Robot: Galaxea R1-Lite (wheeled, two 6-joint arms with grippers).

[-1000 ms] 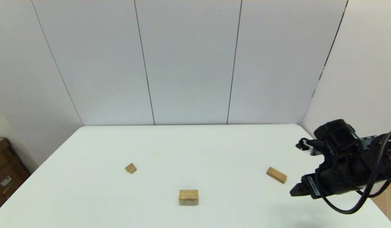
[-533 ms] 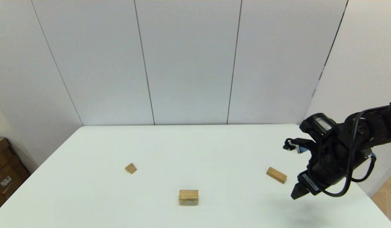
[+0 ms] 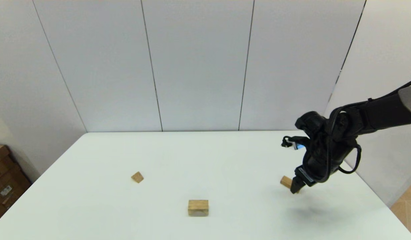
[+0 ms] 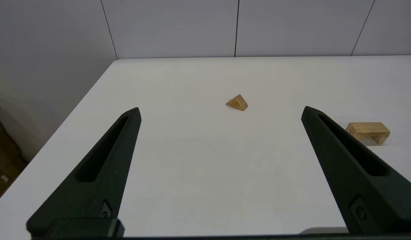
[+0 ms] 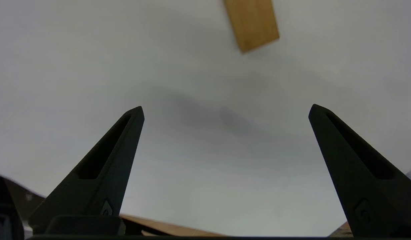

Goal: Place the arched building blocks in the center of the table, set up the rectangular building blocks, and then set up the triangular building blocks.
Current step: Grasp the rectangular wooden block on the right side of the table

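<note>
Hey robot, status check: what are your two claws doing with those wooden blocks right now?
Right gripper open, above the rectangular block, not gripping. Left gripper open, idle, facing the triangular block. Arched block sits mid-table. Nothing in the way.

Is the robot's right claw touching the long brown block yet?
Apart. The right wrist view shows the rectangular block well beyond the right gripper, with bare table between its open fingers.

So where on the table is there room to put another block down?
The widest bare stretch of the table lies behind the triangular block and the arched block, toward the wall. There is also room between the arched block and the rectangular block. It's crowded around the rectangular block, where the right gripper hovers, jaws open.
</note>
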